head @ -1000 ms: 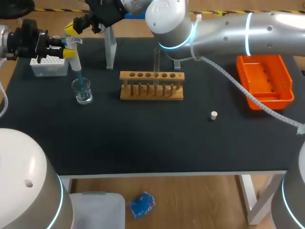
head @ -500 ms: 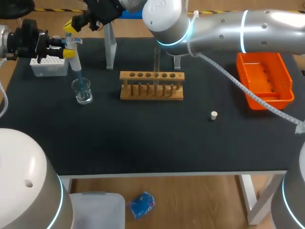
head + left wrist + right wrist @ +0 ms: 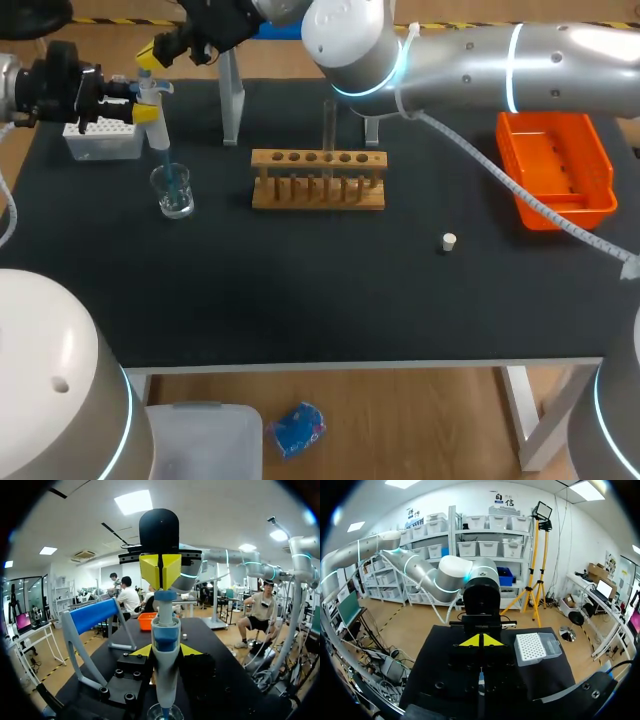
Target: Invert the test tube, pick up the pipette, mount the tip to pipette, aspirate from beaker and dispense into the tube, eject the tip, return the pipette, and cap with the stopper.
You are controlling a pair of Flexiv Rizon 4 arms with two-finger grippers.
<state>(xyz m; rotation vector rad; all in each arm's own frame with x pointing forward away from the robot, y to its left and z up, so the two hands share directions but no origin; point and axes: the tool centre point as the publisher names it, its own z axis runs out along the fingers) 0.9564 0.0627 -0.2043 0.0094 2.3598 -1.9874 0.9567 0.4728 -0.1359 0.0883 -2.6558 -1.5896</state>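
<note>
Pipette (image 3: 151,112) tip in beaker (image 3: 175,197), near table (image 3: 300,290) edge

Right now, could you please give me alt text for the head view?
The left gripper holds a pipette upright with its tip in a glass beaker, the right gripper just above the pipette. A wooden rack with one test tube, a white stopper and an orange tray sit on the black table.

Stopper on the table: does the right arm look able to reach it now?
Probably yes, though not at once. The stopper lies alone in the open, with nothing over it. But the right gripper is shut above the pipette at the far left, so it must first cross over.
</note>
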